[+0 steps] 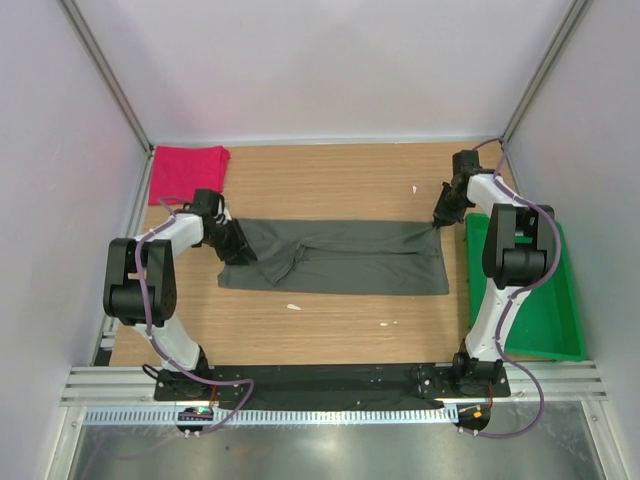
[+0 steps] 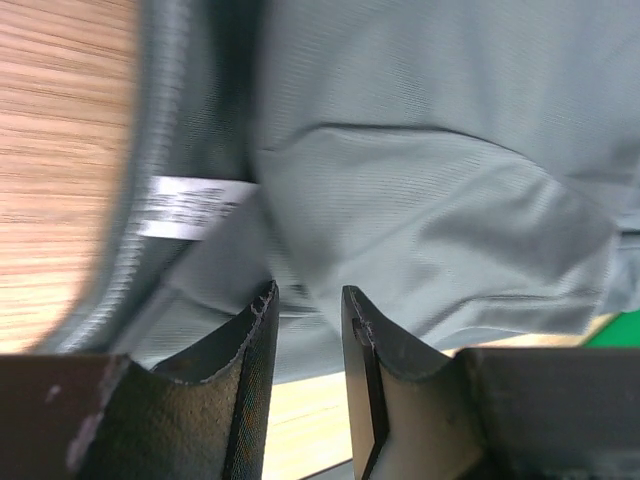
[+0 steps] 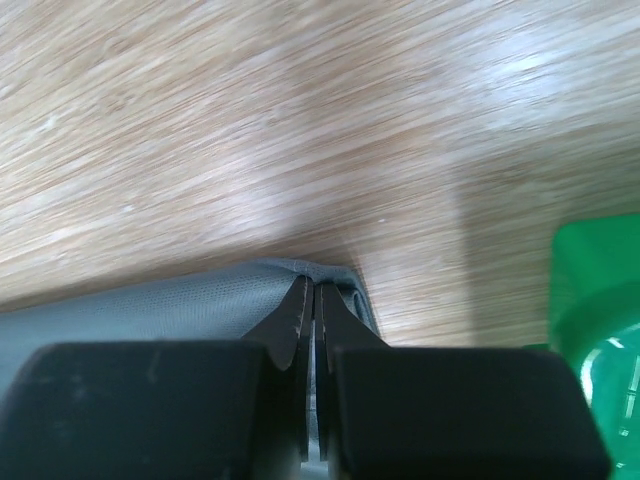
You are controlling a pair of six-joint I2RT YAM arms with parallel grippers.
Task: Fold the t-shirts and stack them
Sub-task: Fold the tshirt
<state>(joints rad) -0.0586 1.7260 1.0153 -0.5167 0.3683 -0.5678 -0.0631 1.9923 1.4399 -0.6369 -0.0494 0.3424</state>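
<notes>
1. Now we see the dark grey-olive t-shirt (image 1: 340,262) spread flat across the middle of the top view, on the wooden table (image 1: 330,180), with its long side running left to right.
2. We find the right gripper (image 3: 311,285) at that shirt's upper right corner. Its fingers are pressed together, with the hemmed edge of the cloth pinched at their tips.
3. We find the left gripper (image 2: 309,292) at the shirt's left end, by the white label (image 2: 190,205). Its fingers stand a narrow gap apart with their tips against the cloth, and we cannot tell whether they pinch any of it.
4. We see the pinkish-red t-shirt (image 1: 188,170) lying as a compact square in the upper left corner of the table, well apart from the grey one.
5. We also see a green tray (image 1: 560,330) at the right edge of the top view.
</notes>
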